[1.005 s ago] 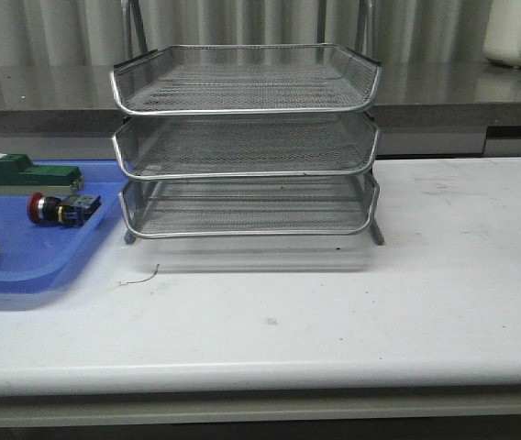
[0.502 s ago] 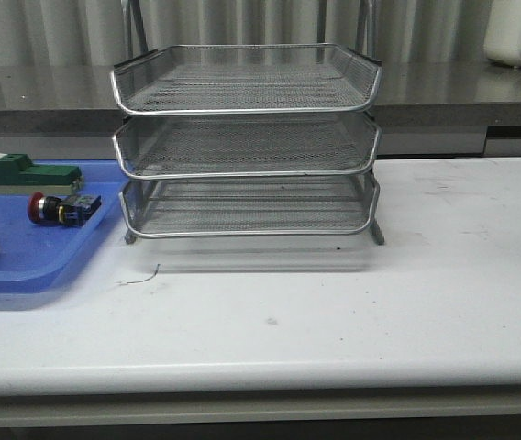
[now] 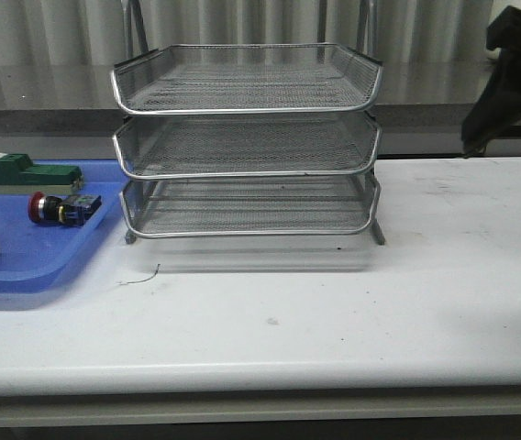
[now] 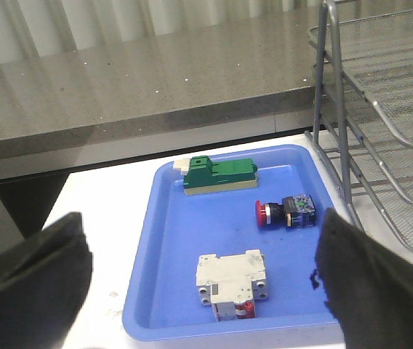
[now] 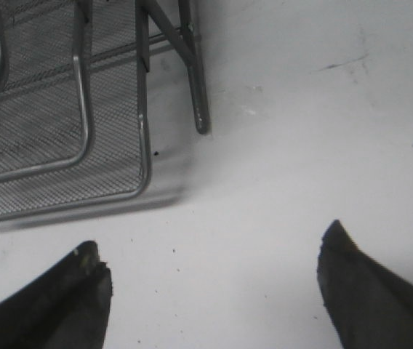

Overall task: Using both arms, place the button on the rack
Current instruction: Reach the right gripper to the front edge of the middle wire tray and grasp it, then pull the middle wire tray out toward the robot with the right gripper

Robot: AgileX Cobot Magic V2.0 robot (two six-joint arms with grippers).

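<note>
The button (image 3: 59,208), with a red head and a black body, lies on its side in the blue tray (image 3: 22,266), left of the silver three-tier rack (image 3: 247,137). In the left wrist view the button (image 4: 285,213) lies ahead of my left gripper (image 4: 203,217), which is open and empty above the tray's near part; the rack (image 4: 381,109) is beside it. My right gripper (image 5: 212,238) is open and empty over bare table near the rack's front corner (image 5: 83,109). It shows in the front view (image 3: 504,78) high at the right.
A green block (image 4: 217,174) and a white block (image 4: 232,280) share the blue tray (image 4: 170,240) with the button. A grey counter ledge (image 3: 40,92) runs behind the table. A thin wire scrap (image 3: 141,273) lies in front of the rack.
My right arm has come into the front view at the upper right. The button, tray and rack have not moved.
</note>
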